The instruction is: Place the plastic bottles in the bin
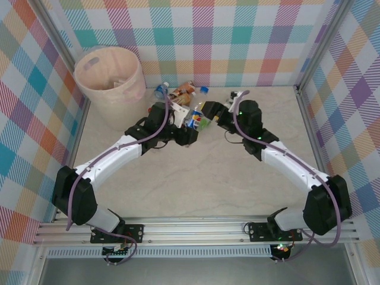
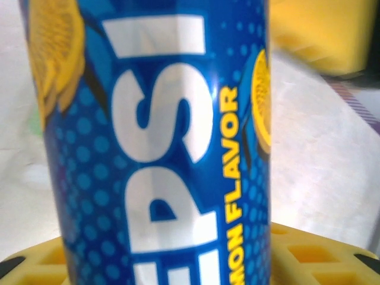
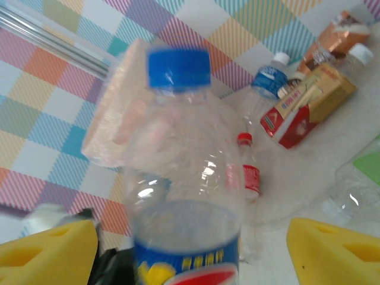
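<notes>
left wrist: my left gripper (image 2: 249, 148) clamps the blue pepsi lemon bottle (image 2: 154, 154); my right gripper (image 3: 193, 249) flanks it, jaws wide.

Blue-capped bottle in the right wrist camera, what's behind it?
Behind the blue-capped bottle is the pale bin, blurred, before the checked wall, with a small red-labelled bottle on the table. The bottle in front covers part of the bin; the bin's contents cannot be seen.

A clear bottle (image 2: 160, 148) wears a blue dotted label (image 2: 178, 196) with white letters and yellow lemons, plus a blue cap (image 3: 179, 68). The bin (image 1: 110, 83) is pale pink-cream; the walls (image 1: 202, 41) are pastel plaid.
</notes>
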